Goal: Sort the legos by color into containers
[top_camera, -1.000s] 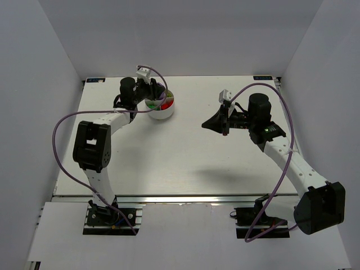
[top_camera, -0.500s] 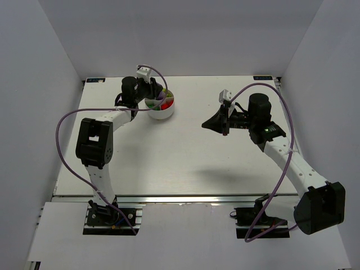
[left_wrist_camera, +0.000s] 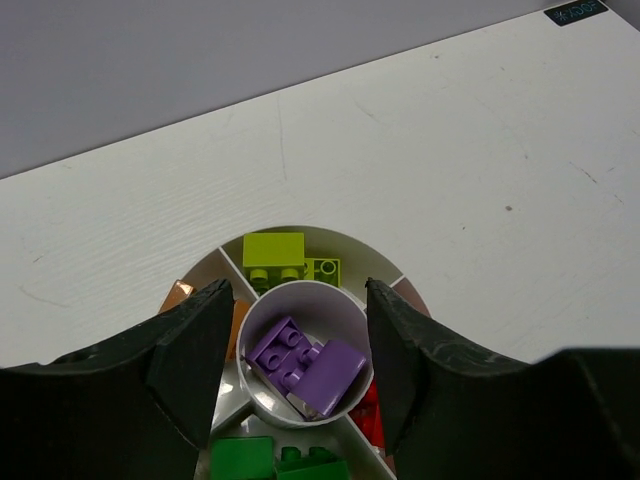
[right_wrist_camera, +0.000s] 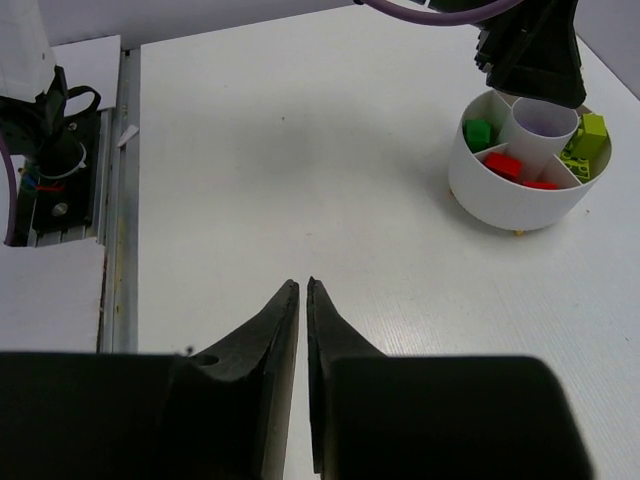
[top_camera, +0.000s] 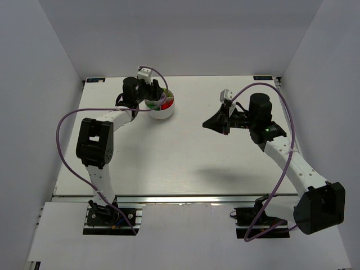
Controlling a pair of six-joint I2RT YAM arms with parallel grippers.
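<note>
My left claw (left_wrist_camera: 292, 350) has just spread wide (empty) over the purple bricks (left_wrist_camera: 305, 365) lying in the centre well (left_wrist_camera: 300, 300), lower centre: purple sorted.

In the left wrist view the left gripper's (left_wrist_camera: 295, 340) dark fingers (left_wrist_camera: 190, 350) are covering both sides of the dish (left_wrist_camera: 350, 245), and the bottom edge is cutting off the green bricks (left_wrist_camera: 275, 460) and one finger is partly hiding the red ones (left_wrist_camera: 368, 420), while an orange brick (left_wrist_camera: 178, 295) is only peeking past the other finger. From overhead the left gripper is hiding the dish's far rim, and the bricks inside are showing only as specks of colour, too small to tell apart. In the right wrist view that gripper is blocking the back of the dish.
</note>
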